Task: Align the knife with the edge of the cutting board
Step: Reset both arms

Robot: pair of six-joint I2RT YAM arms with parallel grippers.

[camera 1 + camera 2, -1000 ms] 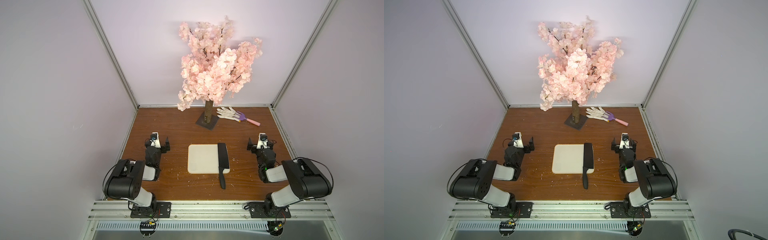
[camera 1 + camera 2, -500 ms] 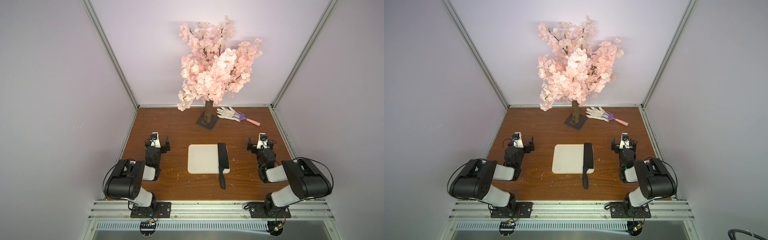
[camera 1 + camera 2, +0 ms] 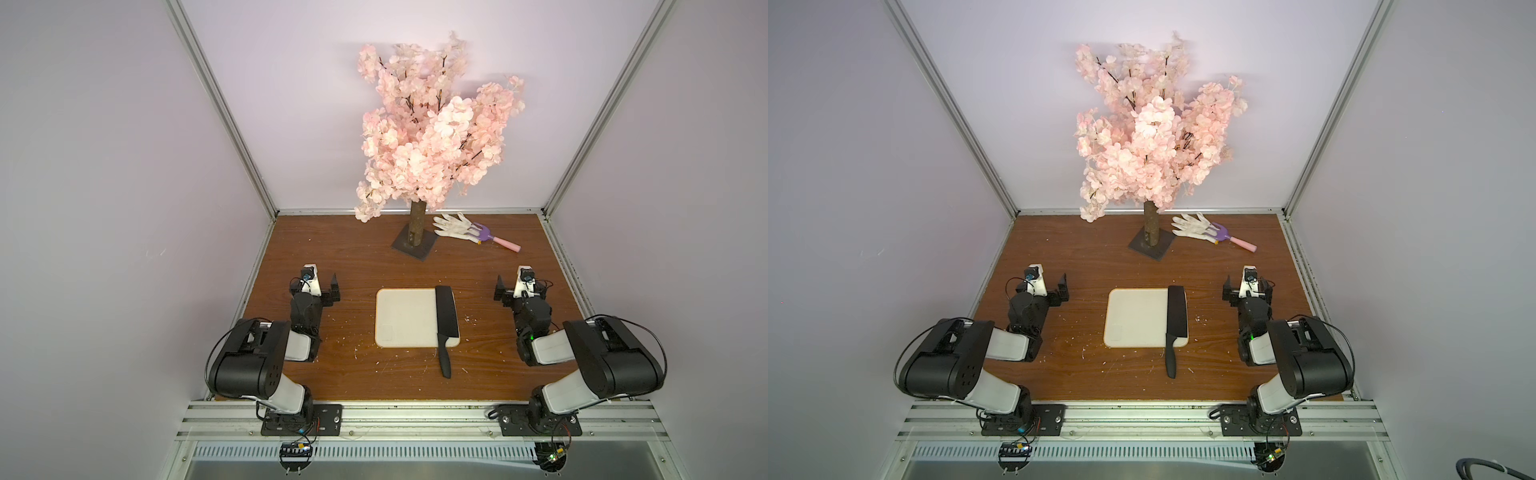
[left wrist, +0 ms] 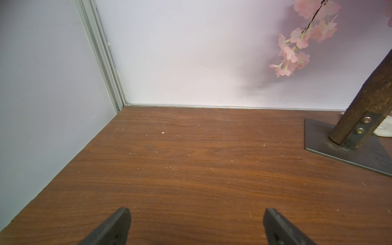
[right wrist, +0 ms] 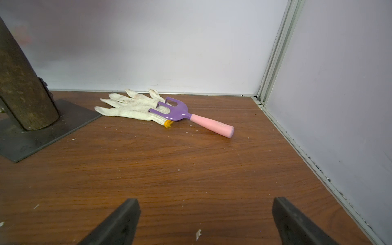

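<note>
Brown surface [image 3: 345, 249], both top views: one knife [image 3: 446, 320] lies on one cutting board [image 3: 403, 318], along the edge nearest the right arm, handle overhanging. You look finished aligning; next calls only for a check. Left wrist: left end effector [image 4: 196, 214] released, empty. Right wrist: right end effector [image 5: 206, 203] released, empty.

Bright even light, soft shadows, sharp frames, bowed wrist-view edges

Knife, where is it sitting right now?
In both top views the knife lies along the right-hand edge of the cutting board, blade on the board, handle sticking out over the wooden table toward the robot's bases.
</note>
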